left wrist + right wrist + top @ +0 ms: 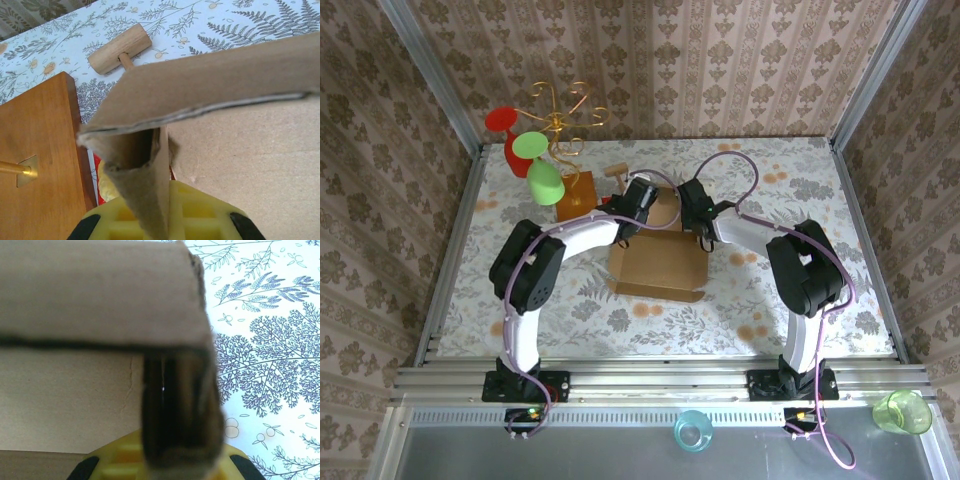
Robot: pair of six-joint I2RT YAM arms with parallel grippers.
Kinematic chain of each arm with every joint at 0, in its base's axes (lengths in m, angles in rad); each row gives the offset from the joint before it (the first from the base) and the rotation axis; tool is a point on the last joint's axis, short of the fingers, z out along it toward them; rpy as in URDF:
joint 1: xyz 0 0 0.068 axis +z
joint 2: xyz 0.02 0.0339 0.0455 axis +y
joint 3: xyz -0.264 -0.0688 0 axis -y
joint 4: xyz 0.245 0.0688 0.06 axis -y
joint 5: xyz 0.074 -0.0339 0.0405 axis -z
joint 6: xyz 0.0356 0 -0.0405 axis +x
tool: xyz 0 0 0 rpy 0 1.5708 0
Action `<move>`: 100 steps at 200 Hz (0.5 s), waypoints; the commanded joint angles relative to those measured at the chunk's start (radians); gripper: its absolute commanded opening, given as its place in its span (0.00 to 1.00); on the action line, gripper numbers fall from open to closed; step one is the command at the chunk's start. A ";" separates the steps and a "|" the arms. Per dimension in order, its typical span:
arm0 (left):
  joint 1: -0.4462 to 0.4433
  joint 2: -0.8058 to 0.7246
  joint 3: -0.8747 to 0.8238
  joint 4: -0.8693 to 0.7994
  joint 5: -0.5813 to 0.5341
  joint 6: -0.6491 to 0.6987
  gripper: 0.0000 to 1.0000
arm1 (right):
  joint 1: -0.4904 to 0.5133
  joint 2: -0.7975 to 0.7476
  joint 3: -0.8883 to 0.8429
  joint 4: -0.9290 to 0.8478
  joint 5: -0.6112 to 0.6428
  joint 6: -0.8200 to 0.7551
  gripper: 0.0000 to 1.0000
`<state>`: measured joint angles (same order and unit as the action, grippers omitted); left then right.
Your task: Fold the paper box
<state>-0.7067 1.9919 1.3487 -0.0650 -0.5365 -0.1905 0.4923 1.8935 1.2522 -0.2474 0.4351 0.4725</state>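
A paper box (660, 262) of plain brown corrugated cardboard sits near the middle of the table (769, 315), between the two arms. It looks partly folded. At the far side the walls stand up, while a broad flat panel stretches toward the robot and is not yet closed over. By my reading, the side walls are formed and the lid and its tuck flaps are left to do.

In the left wrist view the cardboard (225, 85) is matte and fibrous, with a thin dark line along the cut edge where the layers show. A narrow flap, bent double, runs down between the yellow fingers. The left gripper (642, 203) (155, 212) is closed tight on this flap at the box's far left corner.

The right wrist view is blurred. It shows a wall of the box (100, 290) with a rounded corner and a dark upright fold beneath. The right gripper (695, 205) (180, 457) is clamped on that fold at the far right corner.

Just beside the left corner lies a smooth orange-brown wooden board (577, 197) (40, 150) carrying a gold wire stand (563, 125). A small pale wooden mallet (617, 172) (120, 48) rests beyond, on the fern-printed tablecloth.
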 commanded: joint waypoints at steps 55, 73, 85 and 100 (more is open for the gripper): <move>-0.026 -0.087 -0.002 -0.117 -0.021 -0.041 0.62 | -0.006 0.033 0.015 -0.096 -0.005 0.016 0.00; -0.043 -0.163 -0.005 -0.175 0.002 -0.094 0.70 | -0.013 0.027 0.012 -0.112 -0.016 0.042 0.00; -0.055 -0.222 -0.016 -0.210 0.018 -0.145 0.71 | -0.021 0.024 0.010 -0.131 -0.028 0.064 0.00; -0.071 -0.297 -0.051 -0.246 0.040 -0.228 0.70 | -0.036 0.014 0.000 -0.151 -0.048 0.102 0.00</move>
<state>-0.7536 1.8469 1.3350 -0.2184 -0.5282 -0.2775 0.4808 1.8954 1.2610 -0.2687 0.4301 0.5056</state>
